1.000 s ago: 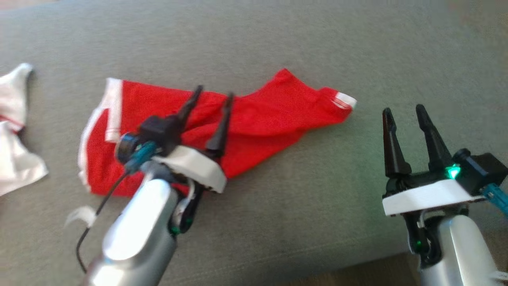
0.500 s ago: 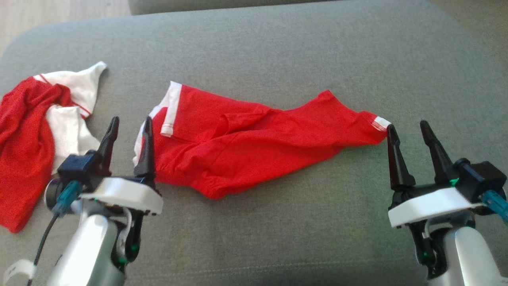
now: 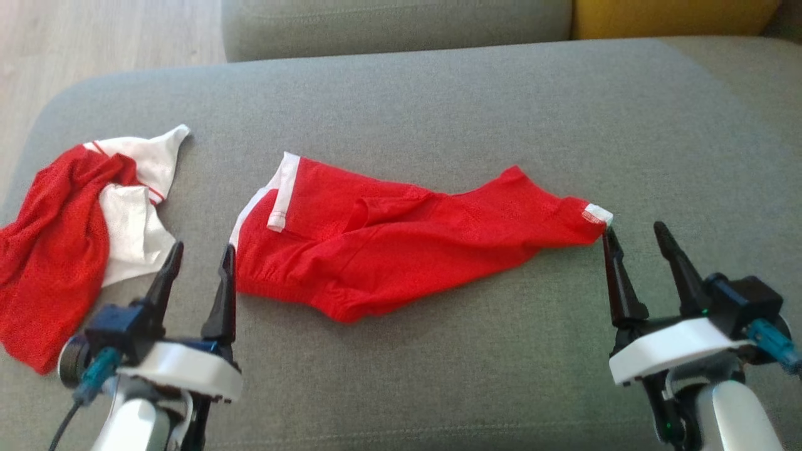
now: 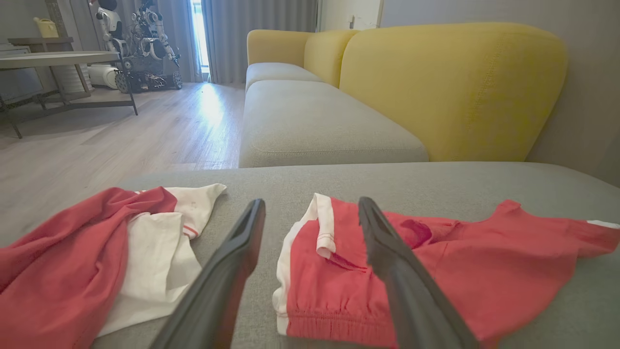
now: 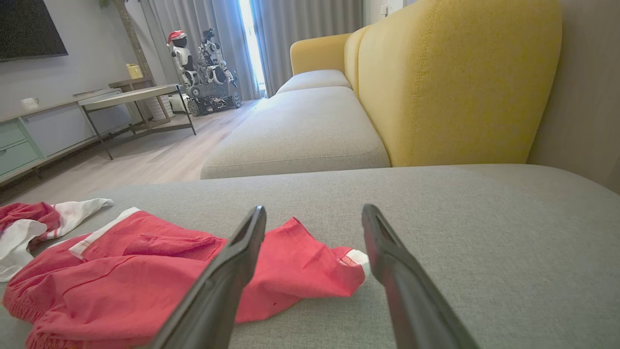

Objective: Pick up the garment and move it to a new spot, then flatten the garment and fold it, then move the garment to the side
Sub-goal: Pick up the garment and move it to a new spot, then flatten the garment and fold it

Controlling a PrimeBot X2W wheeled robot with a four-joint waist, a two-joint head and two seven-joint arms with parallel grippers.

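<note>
Grey cushion: open room right of red garment (second heap left); both jaws spread, empty.

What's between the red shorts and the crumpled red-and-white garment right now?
In the head view, a bare strip of grey cushion separates the red shorts from the red-and-white garment. The left gripper, open and empty, points at that strip's near end.

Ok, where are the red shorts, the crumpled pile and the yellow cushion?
red shorts (image 3: 401,257), head view, middle fabric
crumpled pile (image 3: 50,263), head view, red part
yellow cushion (image 4: 450,87), left wrist view, front face
</note>
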